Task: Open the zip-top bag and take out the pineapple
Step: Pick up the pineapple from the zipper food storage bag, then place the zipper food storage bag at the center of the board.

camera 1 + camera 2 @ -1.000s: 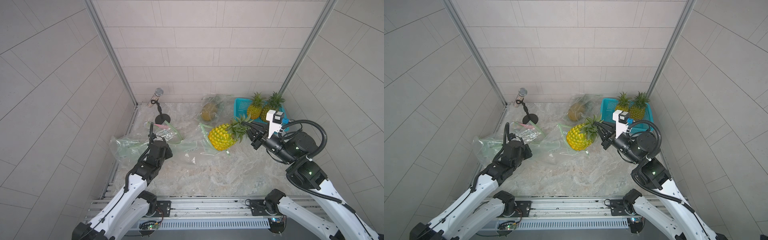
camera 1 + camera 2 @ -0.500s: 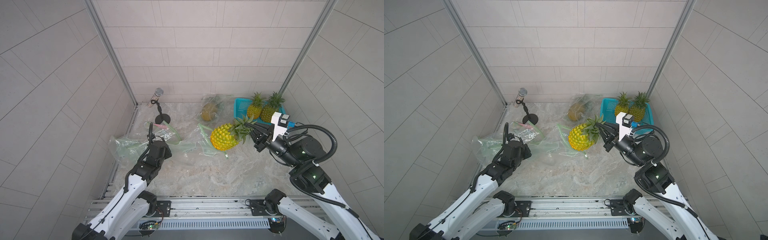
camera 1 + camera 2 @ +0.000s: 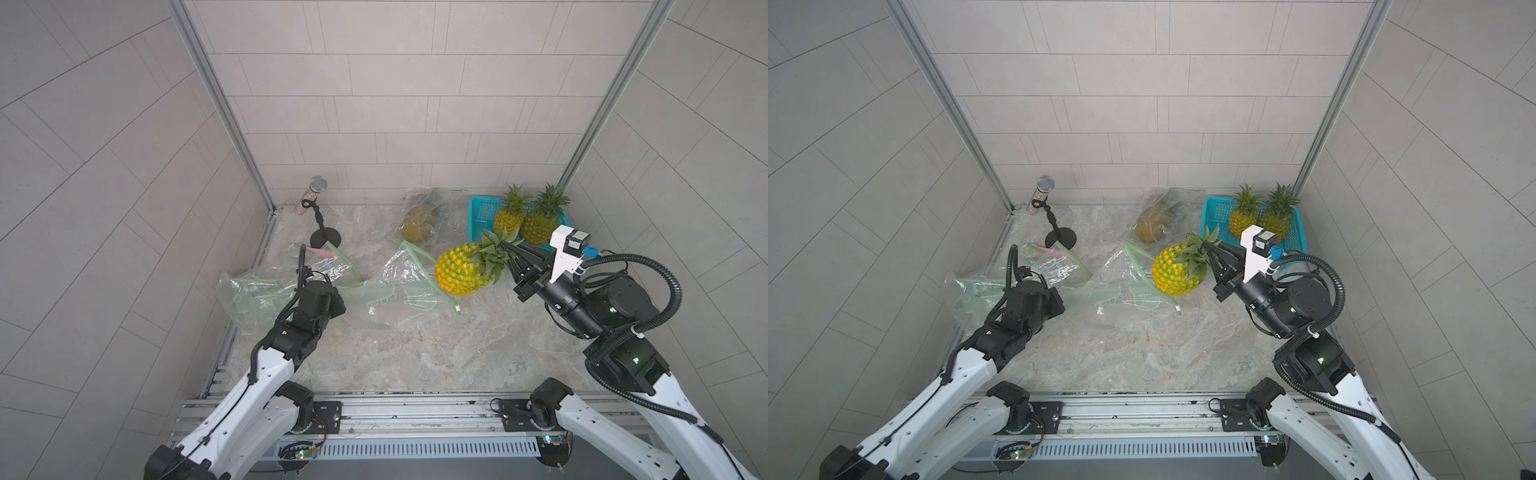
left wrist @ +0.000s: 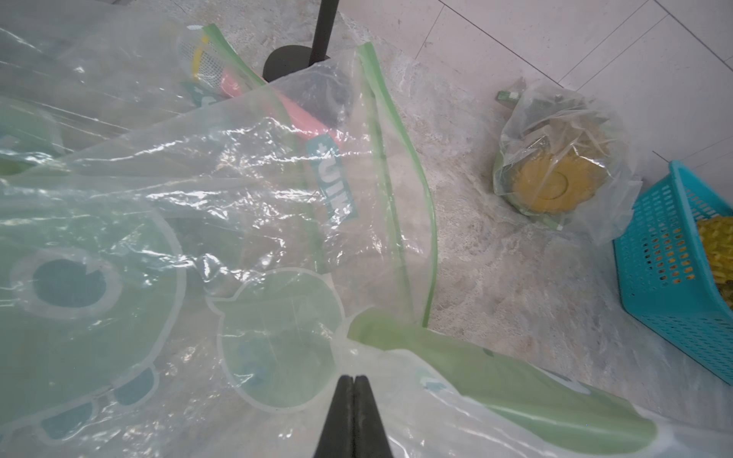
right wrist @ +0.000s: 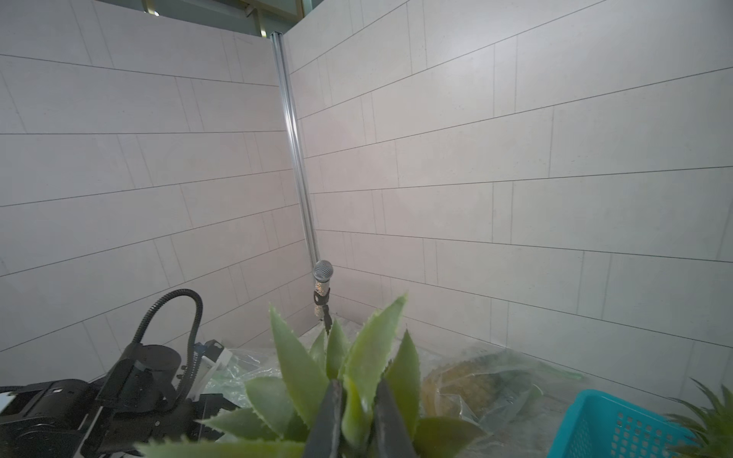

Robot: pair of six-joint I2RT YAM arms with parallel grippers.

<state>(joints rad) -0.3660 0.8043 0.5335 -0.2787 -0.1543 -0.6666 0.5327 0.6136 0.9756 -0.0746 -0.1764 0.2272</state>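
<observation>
A yellow pineapple [image 3: 461,272] [image 3: 1177,272] hangs on its side above the table, just past the mouth of the clear zip-top bag [image 3: 399,286] [image 3: 1121,282]. My right gripper [image 3: 509,251] [image 3: 1210,249] [image 5: 357,386] is shut on one leaf of its green crown [image 5: 293,357]. In the left wrist view my left gripper [image 4: 353,378] is shut, its tips pinching the crumpled film of the bag [image 4: 396,396]. In both top views the left wrist covers those tips. The bag lies flat and limp, its green zip rim facing the pineapple.
A blue basket [image 3: 478,208] [image 4: 674,277] at the back right holds two pineapples. Another bagged pineapple [image 3: 419,216] [image 4: 551,178] lies beside it. A microphone on a black stand [image 3: 318,195] is at the back left. More clear bags [image 3: 249,291] are heaped at the left.
My right gripper has carried the pineapple to the right and a little up, clear of the bag's mouth. The left arm and the bag have stayed put.
</observation>
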